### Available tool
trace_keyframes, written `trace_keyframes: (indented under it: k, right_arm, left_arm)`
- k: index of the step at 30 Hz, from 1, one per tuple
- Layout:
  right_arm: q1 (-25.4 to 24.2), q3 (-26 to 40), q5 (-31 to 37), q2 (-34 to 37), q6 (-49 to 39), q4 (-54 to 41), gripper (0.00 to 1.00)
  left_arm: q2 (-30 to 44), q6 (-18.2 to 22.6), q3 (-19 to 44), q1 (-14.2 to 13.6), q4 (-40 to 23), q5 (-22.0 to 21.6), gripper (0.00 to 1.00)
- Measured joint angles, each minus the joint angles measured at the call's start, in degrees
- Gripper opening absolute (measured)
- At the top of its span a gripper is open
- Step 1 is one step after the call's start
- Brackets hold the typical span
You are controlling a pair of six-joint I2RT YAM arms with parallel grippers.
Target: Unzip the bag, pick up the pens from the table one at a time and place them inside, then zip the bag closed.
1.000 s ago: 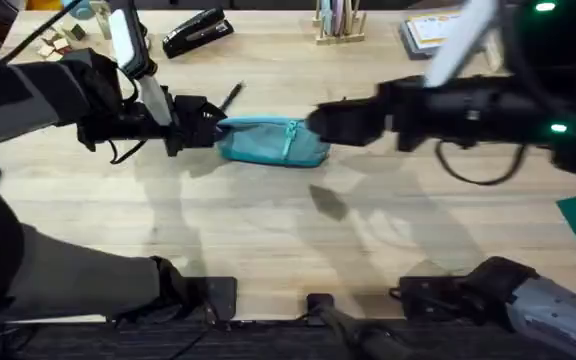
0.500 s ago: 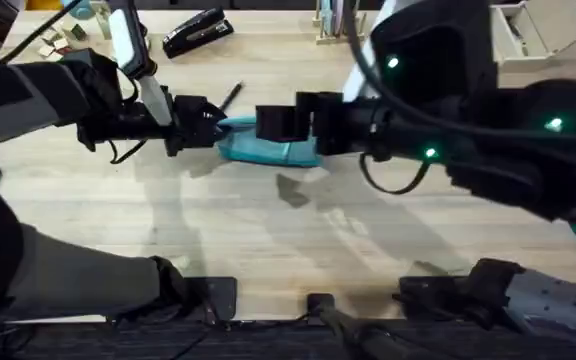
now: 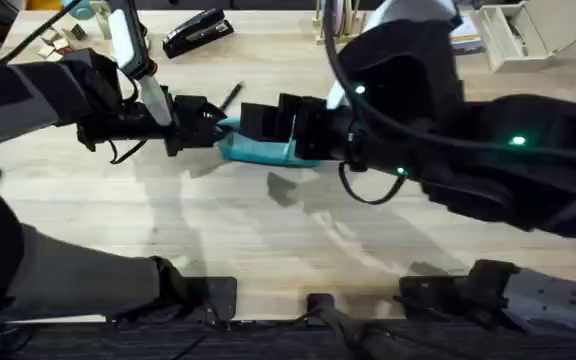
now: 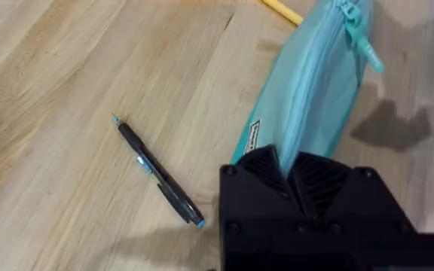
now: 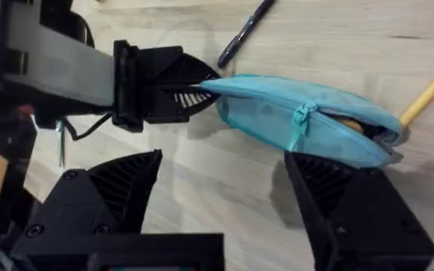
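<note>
Pale wood table [image 3: 268,240], left jaws pinching bag [image 5: 307,124], right jaws spread.

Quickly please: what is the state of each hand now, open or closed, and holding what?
Left hand: closed, pinching one end of the teal pencil pouch.
Right hand: open, holding nothing, hovering beside the pouch.

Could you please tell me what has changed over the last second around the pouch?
The right gripper has travelled from the bag's far end along it toward the left gripper, jaws open, holding nothing. The left gripper stays shut on the bag's end, and the bag, the black pen and the yellow pen have not moved.
</note>
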Motion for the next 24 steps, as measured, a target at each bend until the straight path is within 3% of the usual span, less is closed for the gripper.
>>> trace_keyframes:
  k: [16, 24]
  right_arm:
    - [0.0, 0.0, 6.7, 12.5, 0.8, 3.8, 0.99]
    - [-1.8, 0.0, 7.1, 14.5, 1.0, 6.3, 0.778]
  left_arm:
    - [0.0, 0.0, 0.0, 0.0, 0.0, 0.0, 0.042]
    - [0.0, 0.0, 0.0, 0.0, 0.2, 0.0, 0.042]
